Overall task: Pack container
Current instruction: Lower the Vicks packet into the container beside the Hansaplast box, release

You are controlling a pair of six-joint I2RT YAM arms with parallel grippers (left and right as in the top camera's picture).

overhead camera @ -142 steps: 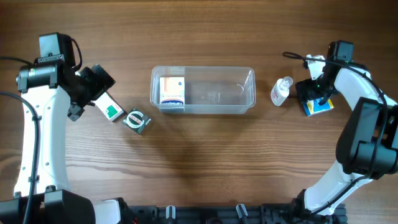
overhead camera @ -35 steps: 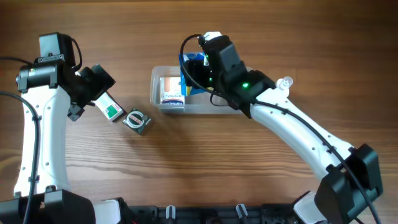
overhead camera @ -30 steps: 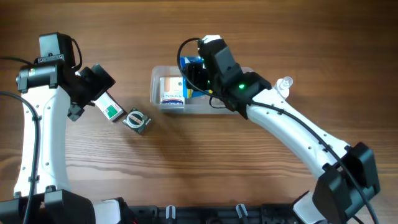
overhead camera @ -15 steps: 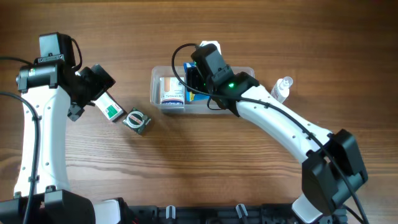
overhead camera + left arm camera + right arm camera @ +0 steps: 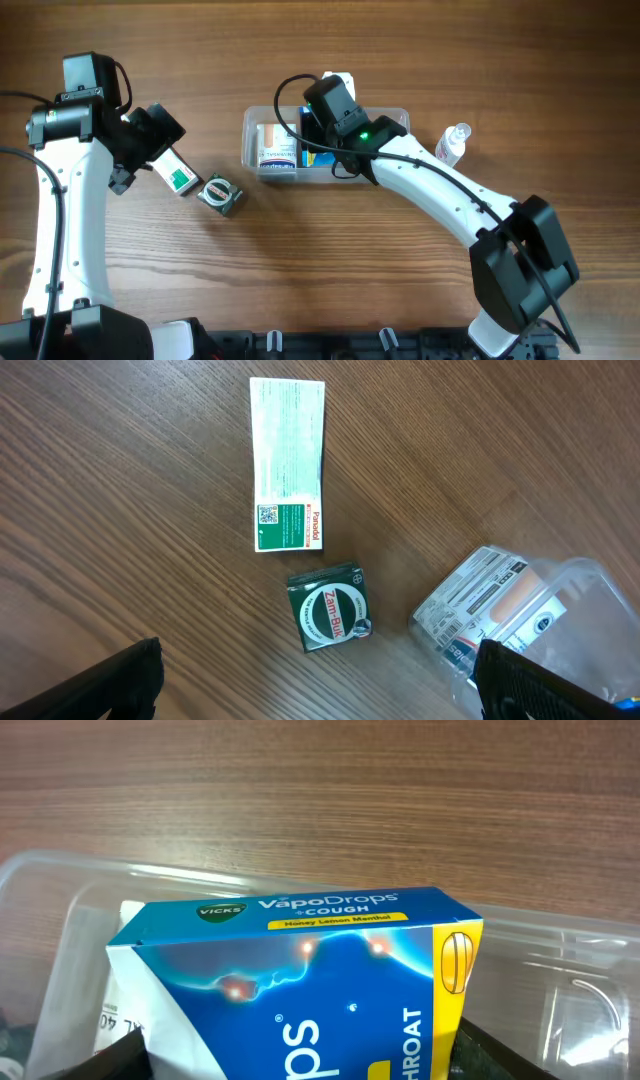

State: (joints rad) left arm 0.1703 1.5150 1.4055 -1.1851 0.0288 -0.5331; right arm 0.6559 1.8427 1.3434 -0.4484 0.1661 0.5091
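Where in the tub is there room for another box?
The container is bare from the blue box to its end by the spray bottle. The other end is crowded: white box and blue box side by side.

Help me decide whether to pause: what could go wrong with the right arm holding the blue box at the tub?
The blue Vicks box in the right gripper sits close beside the white box in the container; it may land on it and end tilted. A snag on the wall could shove the container. Pulling back, the arm could knock over the spray bottle beside it.
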